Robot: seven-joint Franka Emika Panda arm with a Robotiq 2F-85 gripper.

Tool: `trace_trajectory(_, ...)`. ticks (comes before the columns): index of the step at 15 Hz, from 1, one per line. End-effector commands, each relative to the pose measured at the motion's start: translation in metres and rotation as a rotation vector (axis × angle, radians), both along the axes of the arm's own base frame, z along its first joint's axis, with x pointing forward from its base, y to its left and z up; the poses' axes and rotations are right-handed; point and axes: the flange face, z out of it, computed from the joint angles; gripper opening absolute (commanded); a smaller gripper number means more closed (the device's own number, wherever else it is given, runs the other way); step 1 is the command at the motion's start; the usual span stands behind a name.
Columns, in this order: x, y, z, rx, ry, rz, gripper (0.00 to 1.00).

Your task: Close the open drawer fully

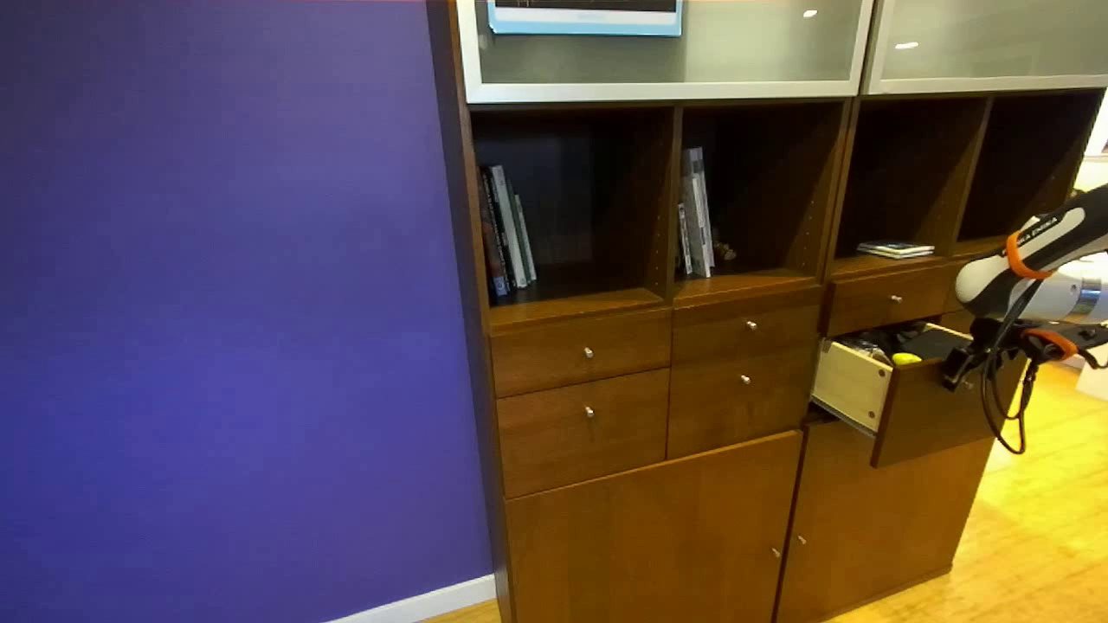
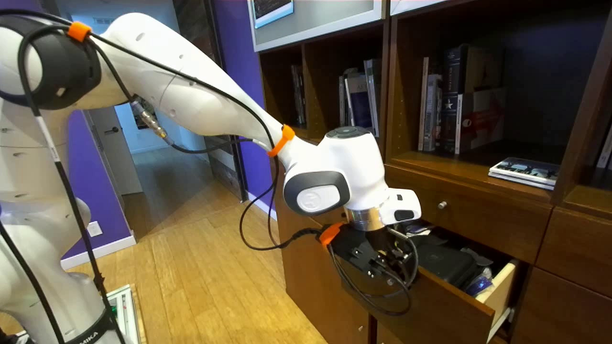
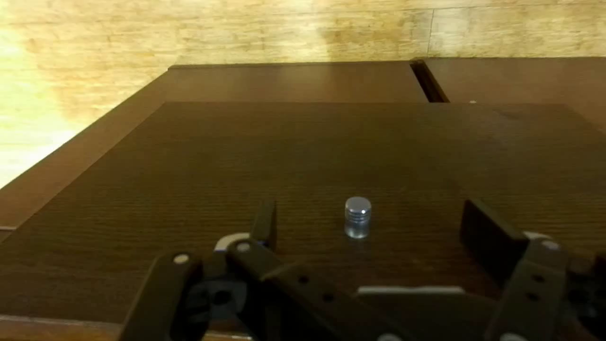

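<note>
The drawer (image 1: 926, 415) stands well out from the cabinet (image 1: 649, 536), at the right of the frame in an exterior view; its pale side wall (image 1: 853, 385) shows, which confirms that it is not seated. A metal rail (image 1: 844, 418) beneath that wall presumably carries the load, so no support from me is required. I hold my gripper (image 3: 370, 225) at the drawer front (image 3: 293, 156), presumably because that face is the one to push. My jaws are wide apart and hold nothing. In the wrist view the knob (image 3: 358, 218) shows in the gap, just below centre of the frame, apart from both pads (image 3: 491, 240); I judge this straddle suitable for guiding the front without pressing on the knob. Whether the knob lies at the depth of the pads, or either pad touches the front, I cannot tell. At lower right of the frame in an exterior view, a black case (image 2: 444, 262) lies inside the drawer, below the closed upper drawer (image 2: 478, 220); a raised item could jam there. Push straight along the rail, near mid-front, to limit skewing.
</note>
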Motion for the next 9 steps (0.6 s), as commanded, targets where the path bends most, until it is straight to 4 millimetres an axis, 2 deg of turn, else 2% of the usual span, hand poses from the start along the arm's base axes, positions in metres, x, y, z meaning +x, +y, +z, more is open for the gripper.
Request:
trace_trajectory(1, 0.006, 0.002, 0.0, -0.008, -0.01, 0.01, 1.0)
trace_trajectory(4, 0.019, 0.008, -0.001, -0.01, -0.031, 0.024, 1.0)
trace_trajectory(9, 0.021, 0.008, -0.001, -0.009, -0.033, 0.025, 1.0)
